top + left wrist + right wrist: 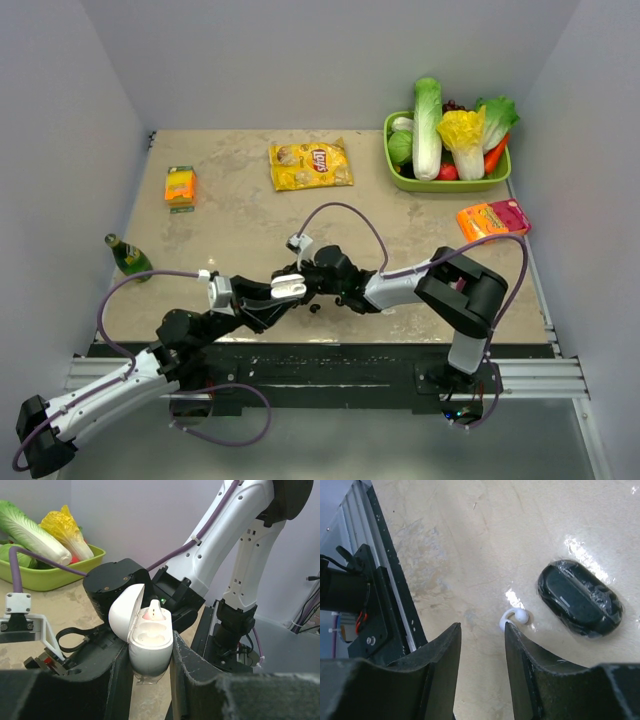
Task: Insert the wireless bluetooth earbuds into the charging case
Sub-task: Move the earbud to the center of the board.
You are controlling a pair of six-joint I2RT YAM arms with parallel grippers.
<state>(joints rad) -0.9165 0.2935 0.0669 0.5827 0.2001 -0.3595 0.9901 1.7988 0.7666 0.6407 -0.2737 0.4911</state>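
Lay's logo on chip bag (311,165); charging case (150,650) open.

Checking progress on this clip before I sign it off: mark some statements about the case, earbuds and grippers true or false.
1. The left gripper holds the white charging case, lid open. True.
2. That case is empty. False: one earbud sits in it.
3. A white earbud lies on the table just beyond the right gripper. True.
4. The right gripper clamps that earbud. False: its jaws stand apart with nothing between them.
5. The black case stands upright. False: it lies flat on the table.
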